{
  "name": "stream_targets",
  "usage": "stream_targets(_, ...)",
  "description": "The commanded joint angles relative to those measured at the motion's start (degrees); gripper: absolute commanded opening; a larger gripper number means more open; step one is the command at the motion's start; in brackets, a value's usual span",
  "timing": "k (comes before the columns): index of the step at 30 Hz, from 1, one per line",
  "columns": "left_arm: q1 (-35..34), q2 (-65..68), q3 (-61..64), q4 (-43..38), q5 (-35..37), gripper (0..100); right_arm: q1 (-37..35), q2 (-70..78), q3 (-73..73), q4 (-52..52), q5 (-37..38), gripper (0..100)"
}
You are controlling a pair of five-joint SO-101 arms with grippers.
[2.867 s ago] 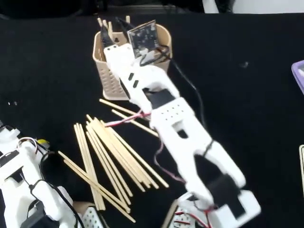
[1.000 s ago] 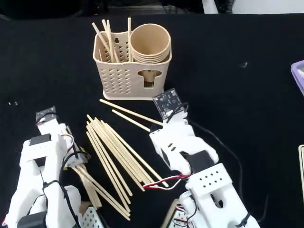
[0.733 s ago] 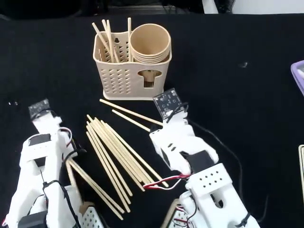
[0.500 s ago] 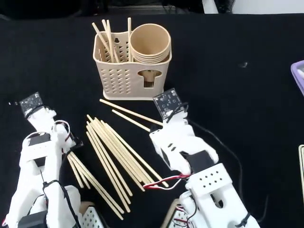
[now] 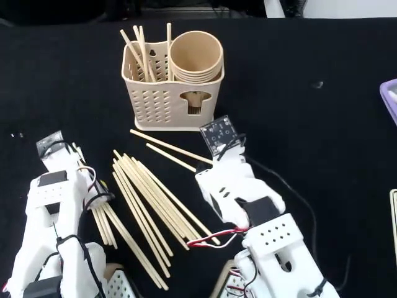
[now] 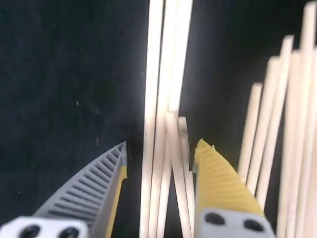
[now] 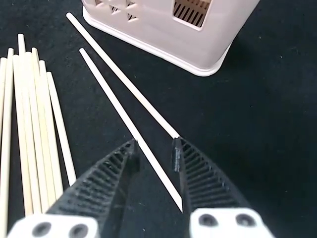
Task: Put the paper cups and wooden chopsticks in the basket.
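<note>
Standing here by the black table (image 5: pixel 310 155), so I'll place everything off the beige basket (image 5: pixel 167 102). The stack of paper cups (image 5: pixel 196 56) is sitting in one compartment of the basket, and a handful of wooden chopsticks (image 5: pixel 144 48) stands upright in the other one, tips poking above the rim.

In front of the basket, just off its base, two loose chopsticks (image 7: pixel 119 84) lie side by side on the cloth. The right gripper (image 7: pixel 154 143) is low over the ends of that pair that point away from the basket. Its fingers are partly spread and gripping nothing: one stick runs through the gap, and the other ends right by a fingertip.

Further out from the basket is the big fan of chopsticks (image 5: pixel 155 202), flat on the table. Beyond that, on the side away from the cups, there's a smaller bundle (image 6: pixel 161 99) of about five sticks. The left gripper (image 6: pixel 161 145) straddles it with its fingers partly spread, one either side. They aren't pinching the bundle (the yellow finger (image 6: pixel 215 183) looks just beside the nearest stick, and I can't tell if it's touching)
</note>
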Motion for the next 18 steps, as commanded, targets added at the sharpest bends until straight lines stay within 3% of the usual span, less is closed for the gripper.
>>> stream_targets(1, 0.9, -0.7, -2.9, 2.7, -1.8, 22, 0.8, -1.9, -0.2, -1.2, 0.0, 11.3)
stream_targets(9, 1.5, -0.7, -9.2, 3.3, -1.4, 22, 0.8, -1.9, -0.2, -1.2, 0.0, 11.3)
stream_targets(13, 8.5, -0.8, -13.5, 14.7, -2.4, 22, 0.8, -1.9, -0.2, -1.3, 0.0, 11.3)
stream_targets(16, 16.4, -0.8, -16.4, 22.9, -10.4, 22, 0.8, -1.9, -0.2, -1.3, 0.0, 11.3)
stream_targets(18, 20.1, -0.8, -16.0, 24.0, -17.2, 22, 0.8, -1.9, -0.2, -1.3, 0.0, 11.3)
